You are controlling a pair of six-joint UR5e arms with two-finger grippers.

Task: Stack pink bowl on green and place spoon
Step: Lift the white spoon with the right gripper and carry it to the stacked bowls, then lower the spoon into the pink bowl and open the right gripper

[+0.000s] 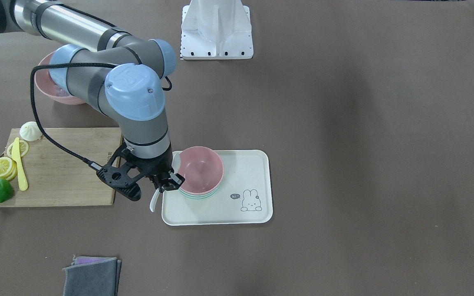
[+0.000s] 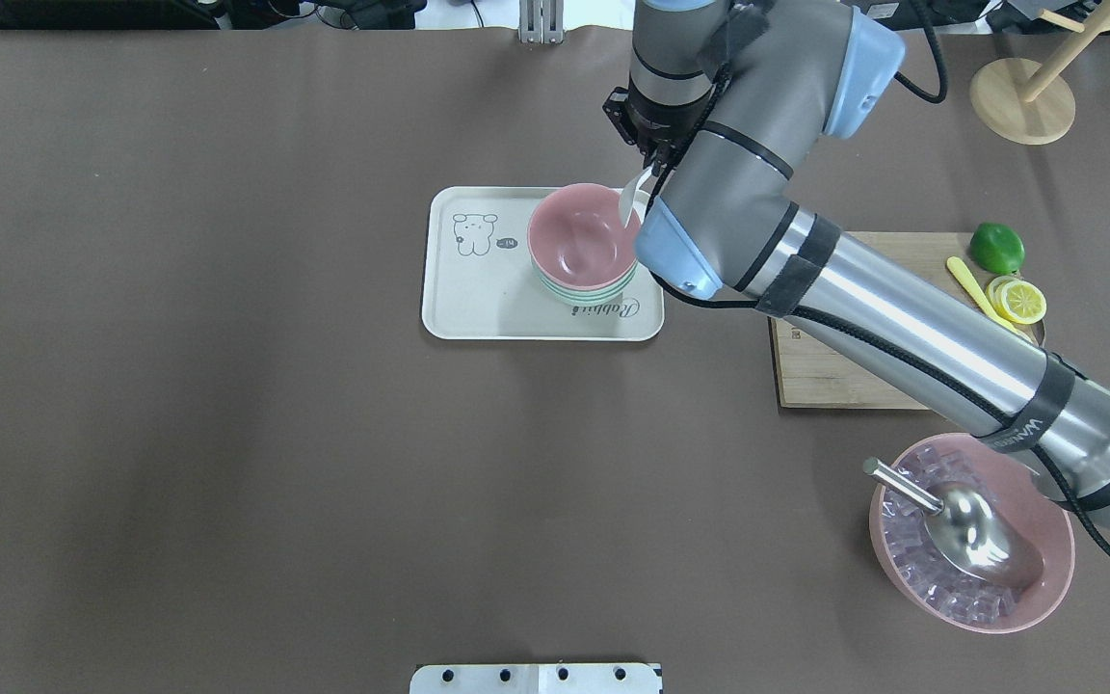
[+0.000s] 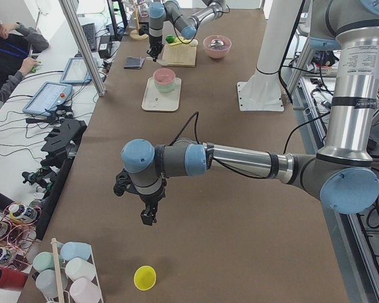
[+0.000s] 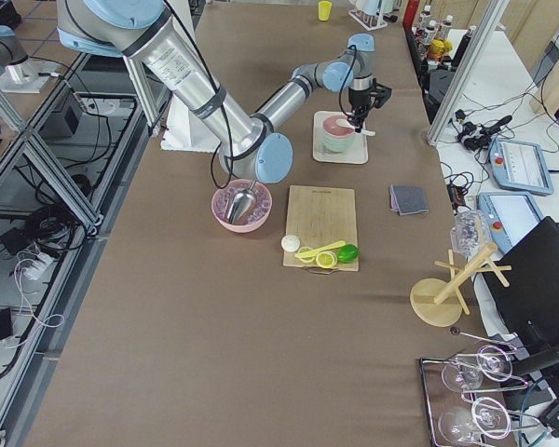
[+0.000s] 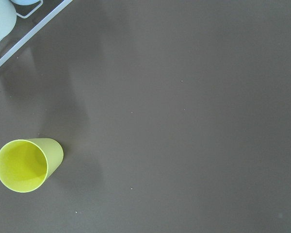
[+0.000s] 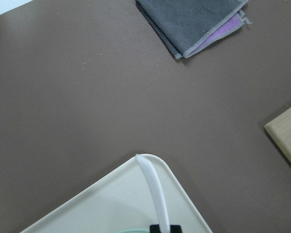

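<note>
The light is bright, even and diffuse, and it falls from above. The tray (image 1: 204,211) casts only a thin, soft-edged shadow. To the right of the tray in the front-facing view, a broad faint dark band crosses the table (image 1: 344,164). In the overhead view, well right of the tray, highlights streak the right arm's steel tube (image 2: 921,337) and the metal scoop (image 2: 984,540) glints. In the right wrist view the cloth (image 6: 194,22) beyond the tray's corner is sharp, while the spoon (image 6: 155,189) close to the lens looks slightly soft.
</note>
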